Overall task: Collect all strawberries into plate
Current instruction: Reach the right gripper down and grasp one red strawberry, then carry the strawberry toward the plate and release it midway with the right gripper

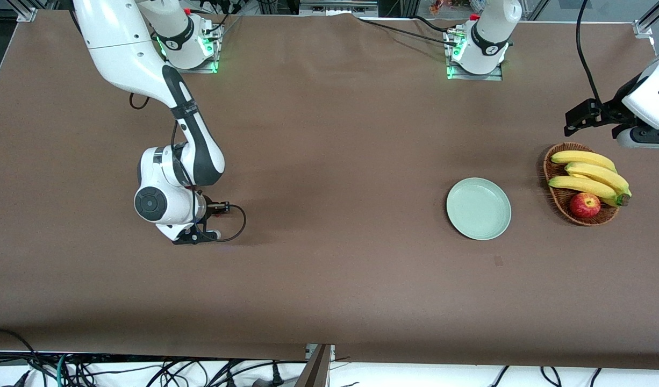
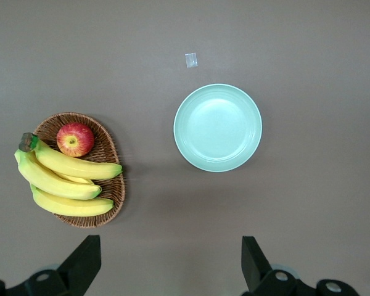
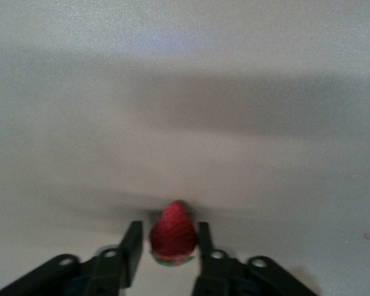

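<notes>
My right gripper (image 1: 192,236) is low at the table toward the right arm's end. In the right wrist view its two black fingers (image 3: 131,246) are closing around one small red strawberry (image 3: 171,237) with a green top, whose tip touches the table. The front view hides this berry under the hand. No other strawberries show. The pale mint-green plate (image 1: 478,208) lies bare toward the left arm's end; it also shows in the left wrist view (image 2: 217,127). My left gripper (image 2: 171,265) (image 1: 577,119) is open and empty, high up beside the basket.
A brown wicker basket (image 1: 555,199) with four bananas (image 1: 590,177) and a red apple (image 1: 585,205) sits beside the plate, at the left arm's end of the table. A small tape mark (image 1: 499,261) lies nearer the front camera than the plate.
</notes>
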You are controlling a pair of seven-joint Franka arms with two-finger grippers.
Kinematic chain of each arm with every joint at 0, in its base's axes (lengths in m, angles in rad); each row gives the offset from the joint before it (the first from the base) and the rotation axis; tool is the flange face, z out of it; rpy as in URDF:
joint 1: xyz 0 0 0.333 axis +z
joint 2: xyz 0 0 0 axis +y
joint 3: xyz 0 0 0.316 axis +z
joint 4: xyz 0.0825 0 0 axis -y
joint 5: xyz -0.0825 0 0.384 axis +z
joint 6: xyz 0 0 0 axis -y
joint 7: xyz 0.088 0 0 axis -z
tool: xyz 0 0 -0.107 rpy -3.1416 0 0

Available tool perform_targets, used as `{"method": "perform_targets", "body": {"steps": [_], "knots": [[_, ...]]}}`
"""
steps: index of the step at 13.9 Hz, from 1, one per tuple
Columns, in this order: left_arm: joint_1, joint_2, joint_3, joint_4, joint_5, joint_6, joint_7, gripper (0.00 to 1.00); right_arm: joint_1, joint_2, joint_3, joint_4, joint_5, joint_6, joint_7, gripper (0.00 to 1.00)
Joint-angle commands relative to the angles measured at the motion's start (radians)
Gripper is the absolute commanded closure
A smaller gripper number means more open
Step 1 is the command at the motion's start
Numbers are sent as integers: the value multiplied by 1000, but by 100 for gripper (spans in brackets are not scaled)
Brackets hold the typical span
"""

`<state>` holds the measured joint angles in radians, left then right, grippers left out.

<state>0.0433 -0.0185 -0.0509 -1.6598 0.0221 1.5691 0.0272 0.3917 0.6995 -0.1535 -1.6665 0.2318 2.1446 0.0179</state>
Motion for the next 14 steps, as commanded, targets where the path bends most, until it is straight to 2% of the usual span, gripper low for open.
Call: {"method": "perform_targets", "body": {"steps": [1,2,3,5,6,9,12,14], "knots": [[1,14,-1,31,-7,-24,5,0,-10,-15,6,-19,29,11,-47,83],[1,14,-1,32,-7,-24,5,0,-10,-21,9,-7,34,0,-50,94],[1,14,-1,32,-7,-24,5,0,-1,-28,21,17,46,-6,-46,99],[3,14,-1,31,-7,-24,7,0,4,-34,69,59,64,-18,-29,98],[3,14,-1,31,-7,-24,7,0,9,-26,102,115,99,-18,11,98],[1,14,-1,31,-7,-24,7,0,97,52,152,264,116,1,213,96],[1,14,-1,32,-5,-24,7,0,217,119,157,361,121,136,420,94],[1,14,-1,32,-7,-24,7,0,312,185,157,419,121,278,583,94]]}}
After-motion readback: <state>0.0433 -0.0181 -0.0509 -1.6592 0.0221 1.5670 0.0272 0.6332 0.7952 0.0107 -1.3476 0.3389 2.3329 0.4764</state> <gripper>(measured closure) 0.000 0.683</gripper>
